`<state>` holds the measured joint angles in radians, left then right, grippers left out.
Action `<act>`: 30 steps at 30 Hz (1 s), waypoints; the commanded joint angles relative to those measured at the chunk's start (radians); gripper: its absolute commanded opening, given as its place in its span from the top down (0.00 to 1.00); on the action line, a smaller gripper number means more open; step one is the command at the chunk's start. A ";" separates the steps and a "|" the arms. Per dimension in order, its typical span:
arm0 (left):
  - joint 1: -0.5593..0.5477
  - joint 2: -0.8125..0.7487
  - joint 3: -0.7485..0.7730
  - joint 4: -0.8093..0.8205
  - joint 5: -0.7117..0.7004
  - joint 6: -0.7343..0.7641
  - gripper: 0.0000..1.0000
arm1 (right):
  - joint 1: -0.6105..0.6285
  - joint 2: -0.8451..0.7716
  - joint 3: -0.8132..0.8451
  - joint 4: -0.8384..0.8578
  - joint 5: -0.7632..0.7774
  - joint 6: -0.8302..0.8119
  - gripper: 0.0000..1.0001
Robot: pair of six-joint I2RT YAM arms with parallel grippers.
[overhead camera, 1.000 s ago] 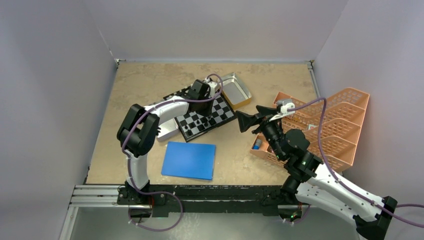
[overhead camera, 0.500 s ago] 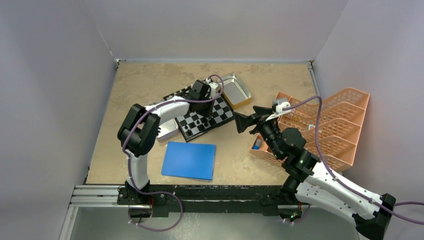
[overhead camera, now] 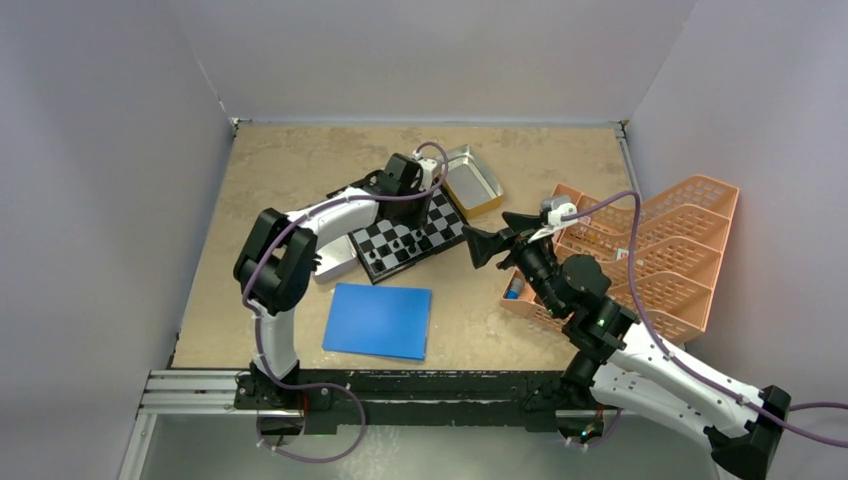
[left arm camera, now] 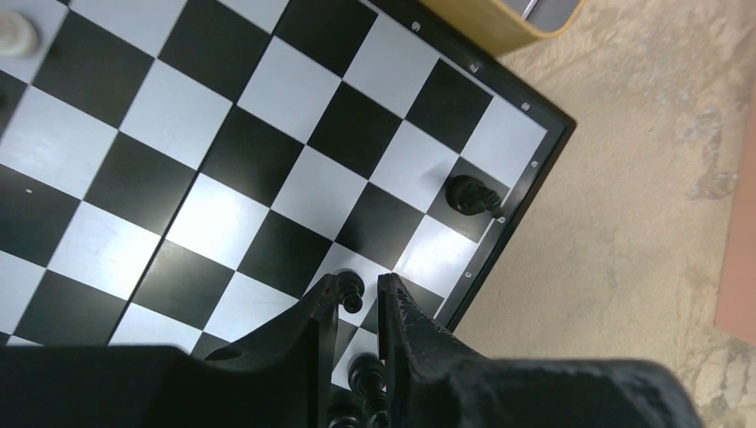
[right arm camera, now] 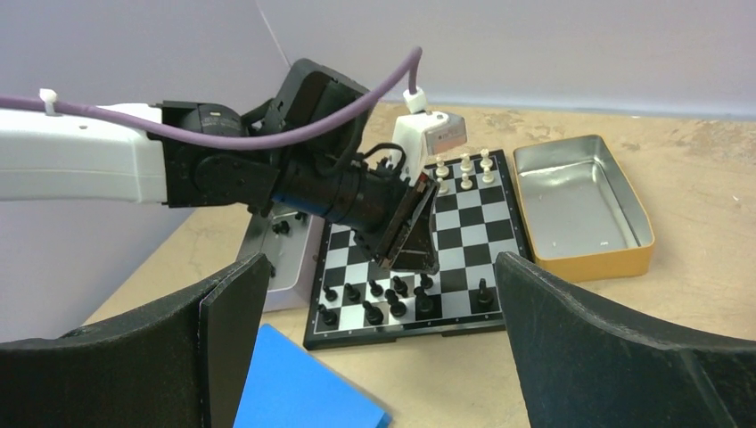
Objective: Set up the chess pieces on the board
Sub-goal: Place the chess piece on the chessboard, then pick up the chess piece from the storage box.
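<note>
- My left gripper (left arm camera: pixel 358 283) is low over the board (left arm camera: pixel 521 201), at its black end. A black pawn (left arm camera: pixel 350 290) stands upright between the fingertips.
- The jaws stand only slightly apart. There is a sliver of light square between the pawn and the finger on its right, so I read this as a let-go, not a pinch. I can't tell whether the other finger touches the pawn.
- Just beyond the fingertips, toward the board's corner, another black piece (left arm camera: pixel 471 194) stands alone on an edge square. More dark pieces (left arm camera: pixel 365 374) crowd right under the fingers, closer to the wrist.
- My right gripper (overhead camera: pixel 487 238) hangs spread wide and holds nothing. It is off the board's side and faces it.
- From the right wrist view, white pieces (right arm camera: pixel 464 168) line the end of the board beyond my left gripper, and the black rows (right arm camera: pixel 374 299) below it show gaps.
- Step in hand, as I judge it: seating a black pawn, with the black side part filled.
- Next I'd widen the jaws a little more and lift straight up, since any sideways drift could tip the pawn or its close neighbours. Then I'd fetch another piece.
</note>
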<state>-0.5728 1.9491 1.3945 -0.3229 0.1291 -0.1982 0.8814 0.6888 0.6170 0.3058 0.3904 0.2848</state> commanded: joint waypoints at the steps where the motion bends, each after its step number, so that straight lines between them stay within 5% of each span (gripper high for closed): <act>1: -0.004 -0.099 0.065 0.012 0.035 -0.008 0.77 | -0.002 0.003 0.027 0.059 -0.019 -0.021 0.01; 9: 0.023 -0.207 0.076 -0.082 -0.141 -0.066 0.72 | -0.001 0.019 0.014 0.101 -0.043 -0.015 0.01; 20: 0.287 -0.407 -0.149 -0.083 -0.366 -0.345 0.69 | -0.001 0.016 -0.001 0.121 -0.059 -0.008 0.01; 30: 0.439 -0.362 -0.278 -0.041 -0.449 -0.588 0.70 | -0.001 0.006 -0.004 0.120 -0.053 -0.007 0.01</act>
<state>-0.1780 1.5673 1.1484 -0.4240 -0.2771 -0.6498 0.8814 0.7170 0.6052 0.3721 0.3450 0.2802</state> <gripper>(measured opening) 0.303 0.987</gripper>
